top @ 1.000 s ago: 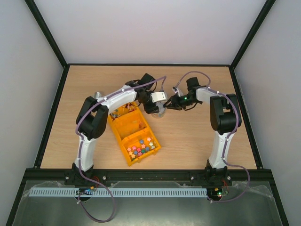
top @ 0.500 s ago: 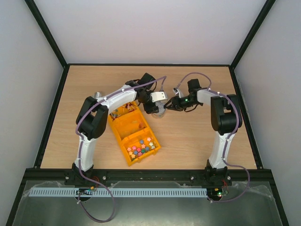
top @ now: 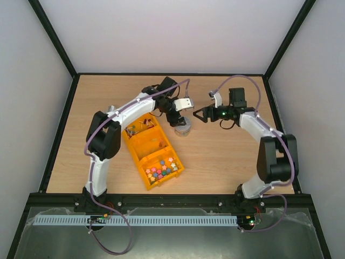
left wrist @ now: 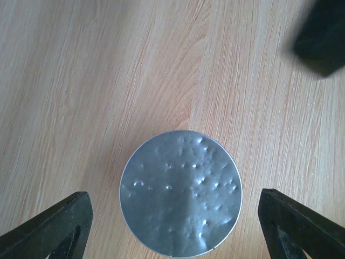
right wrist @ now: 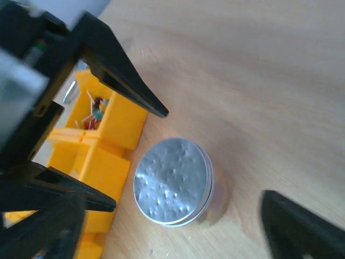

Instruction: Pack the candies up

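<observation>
DOWN TO THE TIN: Over the middle of the pale wood-grain table (top: 226, 162), the left gripper (left wrist: 175, 216) hangs straight above a round silver tin (left wrist: 180, 191). Its jaws are spread wide to either side of the dimpled top and touch nothing. The right gripper (top: 198, 114), jaws likewise apart and empty, draws back to the right of the tin, near it but clear of it. The candies (right wrist: 94, 112), in shiny twisted wrappers, lie in the far compartment of a yellow box (top: 150, 144). The box sits slantwise just beside the tin on its left, and its near compartment holds brighter coloured pieces (top: 160, 169). The tin looks closed, so the step in hand is judged to be drawing the open grippers away from it. Doing that well likely means keeping the jaws clear of the disc, going up level and not closing on the rim. Smooth thin metal could slip or skate toward the box if knocked on the way. The table is edged by a black frame (top: 172, 74) and shut in by plain pale walls (top: 172, 32)
</observation>
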You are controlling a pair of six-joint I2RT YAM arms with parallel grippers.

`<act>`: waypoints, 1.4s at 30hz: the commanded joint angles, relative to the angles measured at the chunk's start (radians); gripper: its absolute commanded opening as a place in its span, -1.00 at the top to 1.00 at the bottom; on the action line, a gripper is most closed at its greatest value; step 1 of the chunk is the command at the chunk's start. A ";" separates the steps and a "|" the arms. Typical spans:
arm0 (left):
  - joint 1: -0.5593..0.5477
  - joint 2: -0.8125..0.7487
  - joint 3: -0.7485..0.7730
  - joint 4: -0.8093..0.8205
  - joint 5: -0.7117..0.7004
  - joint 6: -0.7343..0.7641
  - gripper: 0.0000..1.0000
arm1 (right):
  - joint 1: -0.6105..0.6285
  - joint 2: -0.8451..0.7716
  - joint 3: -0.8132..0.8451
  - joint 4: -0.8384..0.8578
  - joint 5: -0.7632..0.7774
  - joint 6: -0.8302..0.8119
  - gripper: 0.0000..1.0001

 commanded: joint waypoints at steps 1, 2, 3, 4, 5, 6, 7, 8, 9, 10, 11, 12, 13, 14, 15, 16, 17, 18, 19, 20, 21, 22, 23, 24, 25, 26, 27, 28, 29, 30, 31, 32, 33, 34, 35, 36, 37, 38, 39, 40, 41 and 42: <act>0.035 -0.078 -0.003 -0.004 0.070 -0.026 -0.79 | -0.001 -0.170 -0.146 0.224 0.077 -0.050 -0.98; 0.043 -0.094 -0.026 0.019 0.080 -0.033 -0.83 | -0.001 -0.206 -0.177 0.277 0.063 -0.062 -0.97; 0.050 -0.113 -0.051 0.047 0.087 -0.042 -0.92 | 0.001 -0.217 -0.195 0.320 0.046 -0.065 -0.97; 0.055 -0.132 -0.077 0.082 0.092 -0.048 -0.97 | 0.001 -0.215 -0.199 0.345 0.020 -0.064 -0.97; 0.061 -0.149 -0.102 0.116 0.094 -0.052 -0.98 | 0.001 -0.204 -0.197 0.355 -0.010 -0.063 -0.97; 0.064 -0.165 -0.127 0.145 0.092 -0.054 -0.98 | 0.002 -0.189 -0.191 0.358 -0.033 -0.049 -0.97; 0.066 -0.178 -0.149 0.173 0.088 -0.057 -0.98 | 0.002 -0.166 -0.171 0.334 -0.055 -0.046 -0.97; 0.067 -0.182 -0.165 0.192 0.081 -0.058 -0.98 | 0.002 -0.139 -0.137 0.260 -0.083 -0.079 -0.97; 0.069 -0.180 -0.170 0.200 0.070 -0.059 -0.98 | 0.001 -0.104 -0.104 0.154 -0.133 -0.124 -0.97; 0.070 -0.171 -0.169 0.197 0.058 -0.059 -0.98 | 0.003 -0.077 -0.086 0.099 -0.158 -0.148 -0.97; 0.072 -0.157 -0.161 0.187 0.045 -0.059 -0.98 | 0.004 -0.069 -0.097 0.103 -0.154 -0.148 -0.97; 0.075 -0.128 -0.144 0.166 0.040 -0.058 -0.98 | 0.004 -0.084 -0.146 0.155 -0.139 -0.158 -0.97; 0.076 -0.099 -0.109 0.131 0.042 -0.056 -0.98 | 0.004 -0.114 -0.204 0.222 -0.119 -0.180 -0.97; 0.078 -0.069 -0.067 0.093 0.051 -0.056 -0.98 | 0.004 -0.151 -0.271 0.281 -0.102 -0.207 -0.97; 0.079 -0.037 -0.025 0.052 0.061 -0.056 -0.98 | 0.004 -0.179 -0.322 0.323 -0.091 -0.237 -0.97; 0.078 -0.010 0.014 0.021 0.075 -0.057 -0.96 | 0.004 -0.194 -0.350 0.332 -0.086 -0.279 -0.97; 0.079 0.016 0.042 0.003 0.092 -0.058 -0.93 | 0.006 -0.197 -0.364 0.316 -0.083 -0.319 -0.97; 0.076 0.036 0.069 -0.007 0.103 -0.065 -0.91 | 0.010 -0.189 -0.365 0.290 -0.080 -0.359 -0.97; 0.072 0.055 0.087 -0.014 0.109 -0.071 -0.89 | 0.016 -0.180 -0.366 0.266 -0.072 -0.402 -0.97; 0.066 0.073 0.103 -0.022 0.110 -0.074 -0.87 | 0.025 -0.173 -0.373 0.252 -0.056 -0.443 -0.99; 0.064 0.090 0.119 -0.028 0.115 -0.079 -0.85 | 0.036 -0.169 -0.385 0.260 -0.036 -0.473 -1.00; 0.064 0.104 0.128 -0.032 0.120 -0.082 -0.83 | 0.047 -0.166 -0.390 0.283 -0.017 -0.473 -0.98; 0.064 0.115 0.134 -0.034 0.125 -0.085 -0.81 | 0.062 -0.163 -0.394 0.309 -0.002 -0.473 -0.96; 0.063 0.124 0.137 -0.034 0.123 -0.087 -0.79 | 0.078 -0.158 -0.397 0.330 0.020 -0.472 -0.92; 0.063 0.133 0.139 -0.035 0.120 -0.088 -0.78 | 0.096 -0.150 -0.395 0.343 0.043 -0.476 -0.90; 0.063 0.140 0.140 -0.035 0.115 -0.086 -0.75 | 0.120 -0.139 -0.386 0.341 0.075 -0.487 -0.88; 0.064 0.145 0.139 -0.038 0.115 -0.080 -0.74 | 0.137 -0.126 -0.375 0.333 0.102 -0.493 -0.88; 0.064 0.150 0.137 -0.042 0.115 -0.074 -0.73 | 0.149 -0.119 -0.366 0.320 0.119 -0.497 -0.87; 0.063 0.154 0.138 -0.047 0.113 -0.067 -0.72 | 0.155 -0.118 -0.366 0.324 0.130 -0.498 -0.87; 0.062 0.163 0.138 -0.049 0.108 -0.062 -0.71 | 0.160 -0.126 -0.376 0.337 0.139 -0.492 -0.87; 0.063 0.167 0.139 -0.048 0.105 -0.060 -0.70 | 0.163 -0.139 -0.385 0.356 0.141 -0.478 -0.88; 0.063 0.173 0.142 -0.048 0.105 -0.060 -0.68 | 0.165 -0.158 -0.393 0.376 0.126 -0.441 -0.89; 0.062 0.177 0.144 -0.048 0.112 -0.061 -0.66 | 0.165 -0.165 -0.392 0.403 0.115 -0.385 -0.90; 0.061 0.181 0.150 -0.049 0.122 -0.060 -0.65 | 0.175 -0.171 -0.391 0.425 0.105 -0.314 -0.92; 0.061 0.184 0.154 -0.051 0.132 -0.059 -0.65 | 0.188 -0.172 -0.394 0.457 0.119 -0.237 -0.95; 0.061 0.187 0.159 -0.052 0.139 -0.057 -0.64 | 0.199 -0.175 -0.405 0.499 0.165 -0.159 -0.97; 0.060 0.190 0.163 -0.054 0.146 -0.051 -0.64 | 0.208 -0.176 -0.426 0.547 0.206 -0.063 -0.99; 0.057 0.194 0.166 -0.059 0.152 -0.043 -0.64 | 0.219 -0.182 -0.455 0.605 0.253 -0.027 -1.00; 0.055 0.197 0.165 -0.062 0.159 -0.035 -0.64 | 0.240 -0.194 -0.467 0.624 0.314 -0.019 -1.00; 0.052 0.201 0.165 -0.064 0.163 -0.030 -0.64 | 0.246 -0.202 -0.495 0.682 0.320 0.008 -1.00; 0.051 0.204 0.166 -0.066 0.166 -0.026 -0.64 | 0.248 -0.206 -0.525 0.736 0.312 0.037 -1.00; 0.049 0.208 0.165 -0.068 0.173 -0.025 -0.64 | 0.255 -0.202 -0.535 0.750 0.309 0.063 -1.00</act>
